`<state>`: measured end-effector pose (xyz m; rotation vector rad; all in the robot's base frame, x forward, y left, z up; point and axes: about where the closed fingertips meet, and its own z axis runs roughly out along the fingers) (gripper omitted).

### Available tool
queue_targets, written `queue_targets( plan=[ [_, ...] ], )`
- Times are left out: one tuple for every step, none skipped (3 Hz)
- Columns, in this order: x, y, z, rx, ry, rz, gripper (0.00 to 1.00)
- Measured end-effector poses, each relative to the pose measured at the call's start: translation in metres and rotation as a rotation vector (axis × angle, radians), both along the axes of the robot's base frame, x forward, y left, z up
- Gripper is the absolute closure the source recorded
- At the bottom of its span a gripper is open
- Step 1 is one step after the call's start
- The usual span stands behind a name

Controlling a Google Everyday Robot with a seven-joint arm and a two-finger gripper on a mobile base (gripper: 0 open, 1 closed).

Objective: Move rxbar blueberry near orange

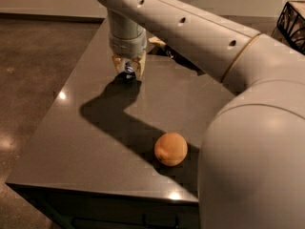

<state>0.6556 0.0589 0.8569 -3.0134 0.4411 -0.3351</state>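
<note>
Cream bulbous arm (190, 27), dark round holes; seemingly tan tool (127, 73) at its tip.

The dark table (71, 142) carries the orange (170, 149) near its front edge and a bag (157, 43) at its far side. Low over the far part, the gripper (128, 74) clasps the rxbar (127, 69).

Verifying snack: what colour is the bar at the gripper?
Dark blue with white, camera view: rxbar blueberry at the gripper, table's far end.
</note>
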Motion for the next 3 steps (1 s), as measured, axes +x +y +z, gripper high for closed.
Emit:
queue_targets(
  plan=[
    [-0.025, -0.022, 0.022, 0.022, 0.006, -0.082, 1.00],
    [-0.051, -0.052, 0.033, 0.027, 0.024, -0.140, 1.00],
    [-0.065, -0.089, 0.033, 0.014, 0.058, -0.162, 1.00]
  ],
)
